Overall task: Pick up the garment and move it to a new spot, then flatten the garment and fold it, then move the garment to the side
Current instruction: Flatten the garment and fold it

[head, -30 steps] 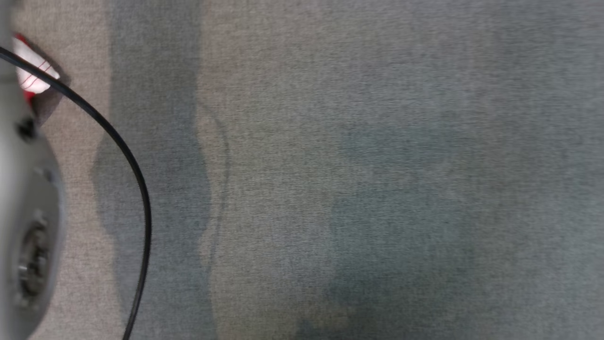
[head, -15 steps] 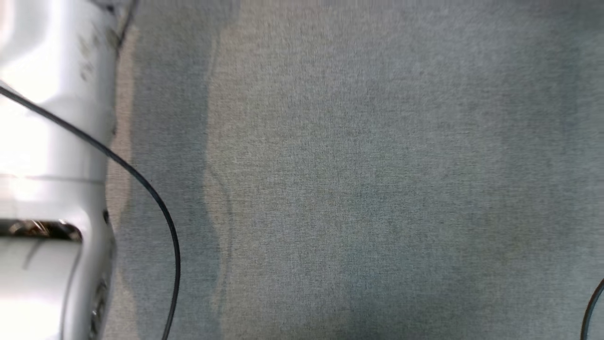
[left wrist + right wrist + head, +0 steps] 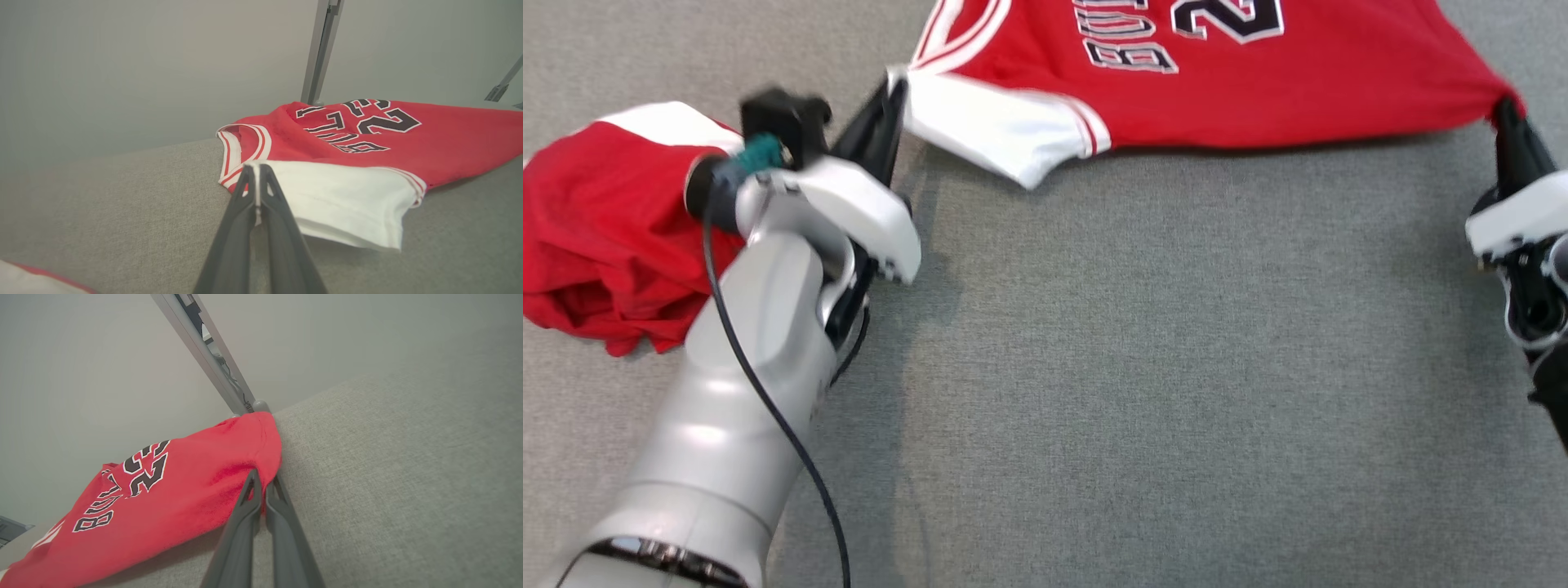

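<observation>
A grey fabric surface (image 3: 1143, 367) stretches before a plain pale wall (image 3: 122, 61). Across its far side the red numbered garment (image 3: 1258, 90) is drawn taut. A crumpled red cloth (image 3: 596, 229) lies to the left of the garment's white sleeve. The left gripper (image 3: 894, 86) pinches that sleeve's corner, and the right gripper (image 3: 1503, 110) pinches the garment's opposite red corner.

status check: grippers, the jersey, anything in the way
Left gripper jaws shut on jersey sleeve, right gripper jaws shut on its far corner. Jersey stretched taut between them. Crumpled red garment beside left arm, not blocking.
</observation>
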Available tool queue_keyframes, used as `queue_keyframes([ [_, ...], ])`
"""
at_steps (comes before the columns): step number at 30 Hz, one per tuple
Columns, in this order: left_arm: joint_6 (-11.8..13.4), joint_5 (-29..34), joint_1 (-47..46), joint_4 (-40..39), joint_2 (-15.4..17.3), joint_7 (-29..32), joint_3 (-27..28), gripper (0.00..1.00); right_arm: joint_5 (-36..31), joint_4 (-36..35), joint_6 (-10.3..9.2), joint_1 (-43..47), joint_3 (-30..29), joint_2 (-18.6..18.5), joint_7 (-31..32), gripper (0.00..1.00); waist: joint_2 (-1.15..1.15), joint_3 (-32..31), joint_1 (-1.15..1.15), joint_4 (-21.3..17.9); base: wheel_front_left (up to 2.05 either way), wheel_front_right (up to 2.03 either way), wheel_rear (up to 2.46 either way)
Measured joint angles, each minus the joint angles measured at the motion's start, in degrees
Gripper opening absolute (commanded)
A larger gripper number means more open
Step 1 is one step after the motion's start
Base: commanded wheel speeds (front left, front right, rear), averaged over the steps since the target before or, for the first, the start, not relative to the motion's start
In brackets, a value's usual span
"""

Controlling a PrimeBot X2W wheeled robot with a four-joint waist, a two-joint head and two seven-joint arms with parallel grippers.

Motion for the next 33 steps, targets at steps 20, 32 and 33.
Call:
queue_keyframes([
  [20, -0.01, 11.35, 16.74, 7.09, 2.61, -0.05, -18.22, 0.00, 4.34, 3.93, 0.01, 13.46, 13.22, -2.33, 1.44, 0.00, 0.00, -11.47, -0.01, 0.01, 0.00, 0.00, 0.00],
  [32, 0.01, 3.74, 23.43, 6.27, 3.37, 3.21, -31.43, 0.00, 5.86, 3.83, 0.01, 20.35, 20.05, -2.70, 2.68, 0.00, 0.00, -17.92, -0.01, -1.34, 0.00, 0.00, 0.00],
  [33, 0.01, 2.87, 23.96, 5.57, 3.72, 3.76, -32.48, 0.00, 5.86, 3.81, 0.01, 20.76, 20.57, -2.85, 2.68, 0.00, 0.00, -18.39, -0.01, -1.44, 0.00, 0.00, 0.00],
])
